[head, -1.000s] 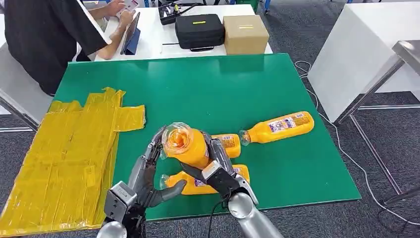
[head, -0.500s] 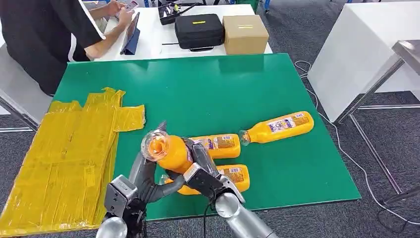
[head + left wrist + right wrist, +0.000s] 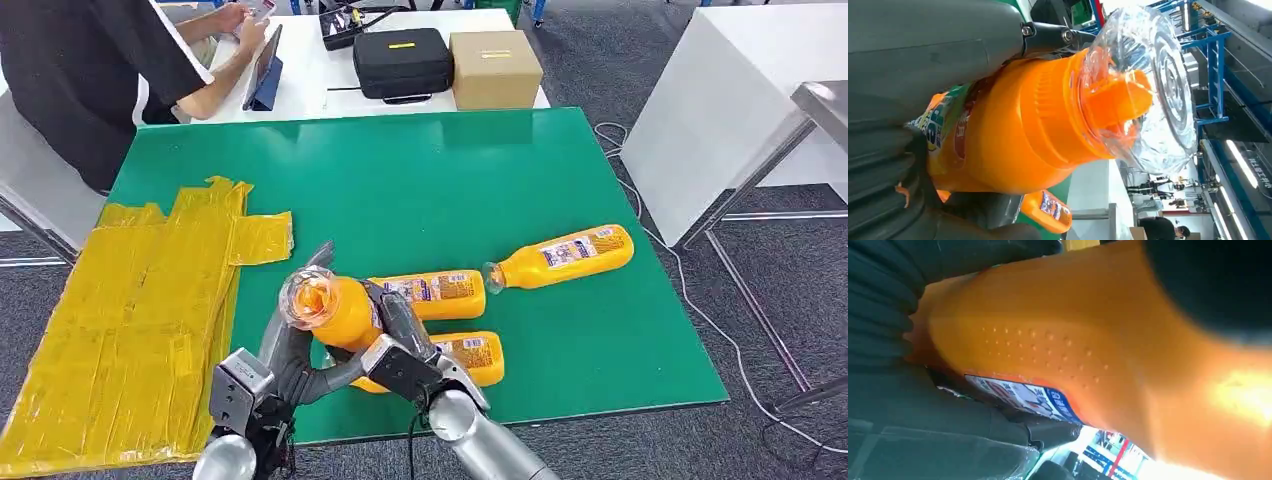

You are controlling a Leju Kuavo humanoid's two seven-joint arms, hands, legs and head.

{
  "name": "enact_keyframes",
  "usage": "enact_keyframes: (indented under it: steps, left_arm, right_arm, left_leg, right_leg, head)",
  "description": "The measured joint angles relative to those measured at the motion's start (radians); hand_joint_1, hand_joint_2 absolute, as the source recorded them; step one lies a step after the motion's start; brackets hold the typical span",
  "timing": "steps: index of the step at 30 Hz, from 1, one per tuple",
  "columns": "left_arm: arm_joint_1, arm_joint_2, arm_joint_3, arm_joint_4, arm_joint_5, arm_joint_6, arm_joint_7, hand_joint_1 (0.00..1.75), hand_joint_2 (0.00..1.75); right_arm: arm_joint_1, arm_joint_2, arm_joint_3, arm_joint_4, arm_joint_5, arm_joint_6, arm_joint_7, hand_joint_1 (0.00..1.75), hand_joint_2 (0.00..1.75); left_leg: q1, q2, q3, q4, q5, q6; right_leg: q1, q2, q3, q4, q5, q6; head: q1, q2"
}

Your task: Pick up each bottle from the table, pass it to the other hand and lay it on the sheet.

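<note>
Scene: a green counter [image 3: 480, 170] seen from above, with a crinkled yellow sheet [image 3: 130, 320] spread over its left side.
Held bottle: an orange bottle [image 3: 340, 312] is lifted above the counter's near edge, between the two hands, its clear cap tilted up and toward the sheet.
Right hand: the right hand [image 3: 398, 345] wraps the bottle's body from the right; its fingers [image 3: 392, 318] are closed around it.
Left hand: the left hand [image 3: 290, 360] cups the bottle from the left and below, fingers open around its side. Only the right hand holds it; the left has not yet closed on it.
Other bottles: three more lie on their sides on the counter, two [image 3: 435, 293] [image 3: 470, 355] just behind and beside the hands, one [image 3: 565, 255] further right.
Handling: the bottle looks full, so probably fairly heavy; its smooth plastic wall is likely stiff yet slippery. The dimpled mid-body seems the safest place to grip, not the thin clear cap, which may pop off or crack.
Background: a person sits at a white table beyond, near a black case [image 3: 403, 62] and a cardboard box [image 3: 495, 68].
</note>
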Motion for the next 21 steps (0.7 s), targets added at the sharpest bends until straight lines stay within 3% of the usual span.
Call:
enact_keyframes:
  steps: [14,15,16,21]
  left_arm:
    - [-0.009,-0.002,0.0,0.023,0.017,-0.027,-0.018,0.0,1.75]
    - [-0.01,-0.002,0.0,0.024,0.02,-0.032,-0.018,1.43,1.75]
    - [-0.01,-0.002,0.0,0.025,0.023,-0.034,-0.019,1.75,1.75]
    - [-0.014,-0.002,0.001,0.026,0.026,-0.041,-0.021,1.75,1.75]
  right_arm:
    - [0.028,-0.002,0.019,-0.041,0.081,-0.056,0.036,1.75,1.75]
    - [0.03,-0.002,0.018,-0.046,0.084,-0.055,0.038,1.75,1.75]
    - [0.031,-0.002,0.018,-0.049,0.085,-0.054,0.04,1.75,1.75]
    - [0.034,-0.002,0.013,-0.052,0.088,-0.051,0.042,1.75,1.75]
  left_leg:
    - [0.0,0.0,0.0,0.0,0.0,0.0]
    - [0.0,0.0,0.0,0.0,0.0,0.0]
    - [0.0,0.0,0.0,0.0,0.0,0.0]
    - [0.0,0.0,0.0,0.0,0.0,0.0]
  right_leg:
    - [0.0,0.0,0.0,0.0,0.0,0.0]
    - [0.0,0.0,0.0,0.0,0.0,0.0]
    - [0.0,0.0,0.0,0.0,0.0,0.0]
    - [0.0,0.0,0.0,0.0,0.0,0.0]
  head:
    - [0.0,0.0]
    - [0.0,0.0]
    - [0.0,0.0]
    - [0.0,0.0]
